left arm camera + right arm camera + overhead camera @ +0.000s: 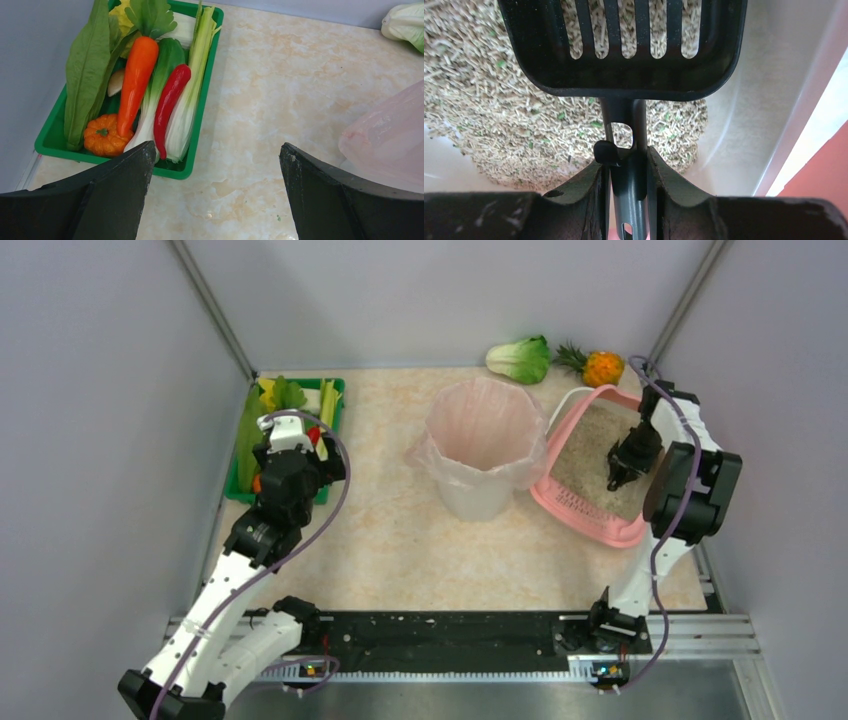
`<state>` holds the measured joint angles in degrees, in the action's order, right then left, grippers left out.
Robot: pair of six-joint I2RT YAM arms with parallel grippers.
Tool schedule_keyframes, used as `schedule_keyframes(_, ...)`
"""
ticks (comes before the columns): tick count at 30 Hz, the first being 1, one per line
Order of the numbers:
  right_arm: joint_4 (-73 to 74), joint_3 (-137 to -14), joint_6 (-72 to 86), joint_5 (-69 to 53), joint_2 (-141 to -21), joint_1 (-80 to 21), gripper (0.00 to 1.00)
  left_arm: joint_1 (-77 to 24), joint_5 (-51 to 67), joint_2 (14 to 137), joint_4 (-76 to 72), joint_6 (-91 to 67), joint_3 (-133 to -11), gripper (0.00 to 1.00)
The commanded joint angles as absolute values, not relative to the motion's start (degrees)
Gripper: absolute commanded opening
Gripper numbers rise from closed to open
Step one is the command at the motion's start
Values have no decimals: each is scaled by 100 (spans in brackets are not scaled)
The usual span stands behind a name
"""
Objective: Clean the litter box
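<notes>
Right gripper (618, 478) was clenched on the thin dark handle of a black slotted scoop (624, 75), its two fingers (669, 175) pressed against the handle from both sides. It hung over the litter box (610, 533), a shallow pink tray lying at about 3 o'clock on the table (400, 530). The box was skewed, with its slotted edge strip toward 6 o'clock and its far end pointing to 12. From the wrist view the scoop's pan sat over the beige litter (499, 100). The pellets were heaped to one side, and bare pale floor showed toward the 3 o'clock wall. I could not tell whether the pan touched the litter. A white bin (485, 455) with a pink liner stood in the middle of the table, just beside the box at its 9 o'clock. Behind the box, at 12 to 1 o'clock against the back wall, lay a green cabbage (520, 358) and a small pineapple (600, 367). Left gripper (295, 435) hung released, jaws spread wide and holding nothing. It was over the near end of a green tray (335, 390) at 10 o'clock. That tray held a carrot (137, 75), a red chili (170, 105), a little pumpkin (102, 135) and leafy greens.
</notes>
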<state>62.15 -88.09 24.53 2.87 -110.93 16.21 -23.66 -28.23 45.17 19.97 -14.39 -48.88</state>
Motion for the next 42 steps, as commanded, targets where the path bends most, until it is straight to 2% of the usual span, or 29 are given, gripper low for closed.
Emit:
schedule_keyframes(1,5323,-9074,2565,941,-11258,1722,0,-2355,-2961,4528,1863,-1386,-5137,99)
schedule_keyframes(8,4432,-8671,2189,616,-11263,1719,0,-2355,-3018,4532,1889,-1415,-5127,99)
schedule_keyframes(17,3607,-7780,1844,33,-10599,1719,0,-2355,-3027,4460,1882,-1459,-5030,99)
schedule_keyframes(42,3550,-6330,1697,-727,-8691,1629,0,-2355,-2791,4048,1846,-1582,-4812,99)
